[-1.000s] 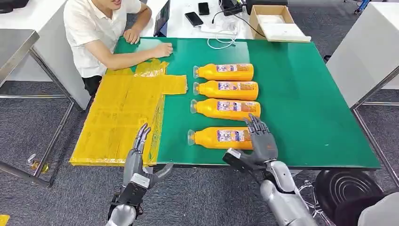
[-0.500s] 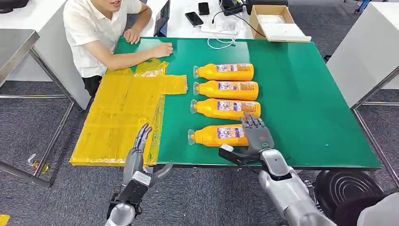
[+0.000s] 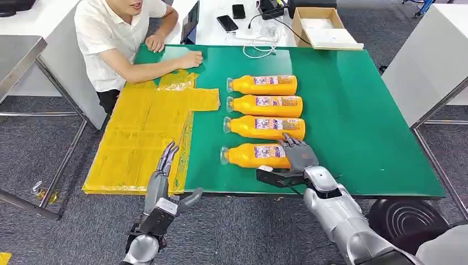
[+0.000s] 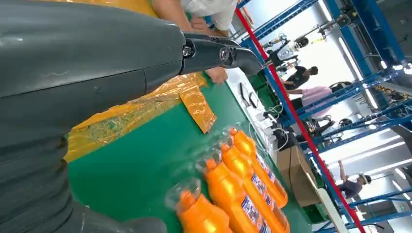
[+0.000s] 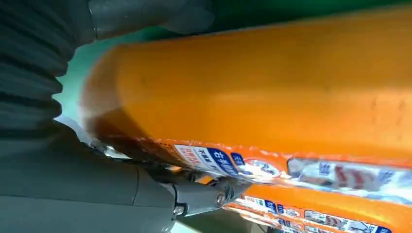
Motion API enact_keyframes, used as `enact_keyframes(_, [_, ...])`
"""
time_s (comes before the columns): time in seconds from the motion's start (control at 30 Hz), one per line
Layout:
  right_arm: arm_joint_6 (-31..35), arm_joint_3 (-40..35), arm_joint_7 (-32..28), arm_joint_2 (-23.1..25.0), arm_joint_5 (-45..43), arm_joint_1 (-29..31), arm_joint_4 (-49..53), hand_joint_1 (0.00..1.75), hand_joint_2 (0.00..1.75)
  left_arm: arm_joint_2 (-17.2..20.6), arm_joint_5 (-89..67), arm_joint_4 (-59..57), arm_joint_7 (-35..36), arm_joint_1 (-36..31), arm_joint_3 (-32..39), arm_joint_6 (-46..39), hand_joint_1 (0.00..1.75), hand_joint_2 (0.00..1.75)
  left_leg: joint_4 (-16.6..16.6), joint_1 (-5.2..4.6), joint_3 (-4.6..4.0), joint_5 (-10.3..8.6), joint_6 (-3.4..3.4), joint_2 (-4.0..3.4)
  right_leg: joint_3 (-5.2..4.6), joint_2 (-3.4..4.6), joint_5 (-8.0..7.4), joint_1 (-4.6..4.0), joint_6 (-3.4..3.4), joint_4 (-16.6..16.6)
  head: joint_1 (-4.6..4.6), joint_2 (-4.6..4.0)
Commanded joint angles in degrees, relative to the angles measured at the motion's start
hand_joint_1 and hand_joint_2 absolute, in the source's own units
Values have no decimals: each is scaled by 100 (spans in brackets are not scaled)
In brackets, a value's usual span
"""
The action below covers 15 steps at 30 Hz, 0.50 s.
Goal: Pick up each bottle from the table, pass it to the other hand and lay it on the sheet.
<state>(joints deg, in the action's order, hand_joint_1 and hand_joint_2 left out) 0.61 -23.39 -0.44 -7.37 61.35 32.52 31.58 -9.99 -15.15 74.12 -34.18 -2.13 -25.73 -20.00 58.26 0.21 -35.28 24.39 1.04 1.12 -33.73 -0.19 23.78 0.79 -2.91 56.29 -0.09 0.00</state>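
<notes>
Four orange bottles lie side by side on the green table (image 3: 359, 121), caps toward the yellow sheet (image 3: 138, 138). The nearest bottle (image 3: 251, 155) has my right hand (image 3: 298, 157) at its base end, fingers spread over its top and the thumb along its near side. In the right wrist view this bottle (image 5: 272, 97) lies between the thumb (image 5: 150, 17) and the fingers (image 5: 204, 196), still on the table. The other bottles (image 3: 265, 127) (image 3: 266, 105) (image 3: 264, 84) lie beyond. My left hand (image 3: 161, 179) is open, fingers straight, at the sheet's near edge, holding nothing.
A person (image 3: 118, 38) sits at the far left corner with a hand (image 3: 190, 58) on the table by the sheet. A cardboard box (image 3: 323, 27), phones (image 3: 227, 22) and cables lie beyond the far edge. A black stool (image 3: 405, 221) stands near right.
My right hand has moved forward and down over the nearest bottle's base, and that bottle has shifted slightly away from me. The left hand has stayed put.
</notes>
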Motion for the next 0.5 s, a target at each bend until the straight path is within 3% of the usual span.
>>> enact_keyframes(0.03, [-103, -192, -14, 63, -26, 134, -677, 140, 175, 60, 9, -410, 13, -228, 10, -5, 0, 175, -9, 2, 23, 4, -5, -3, 24, -3, 3, -4, 10, -10, -2, 0])
enact_keyframes(0.07, [-179, -206, -44, 60, -75, 136, -690, 166, 175, 79, 11, -386, 3, -222, -11, -4, 0, 175, -7, 1, 20, 3, -4, 0, 22, -3, 3, -3, 8, -8, 0, 0])
enact_keyframes(0.13, [-224, -146, -103, 59, -192, 112, -698, 175, 175, 79, 23, -392, -10, -231, -14, -15, 0, 175, -10, -1, 29, 5, -5, -2, 30, -3, 6, -1, 11, -8, 0, 0])
enact_keyframes(0.5, [-233, 87, -522, 29, -822, -389, -703, 175, 175, 153, 104, -308, -41, -221, -105, 13, 0, 175, -17, 5, 43, 2, -7, 13, 45, -20, 7, -8, 13, -21, -2, 0])
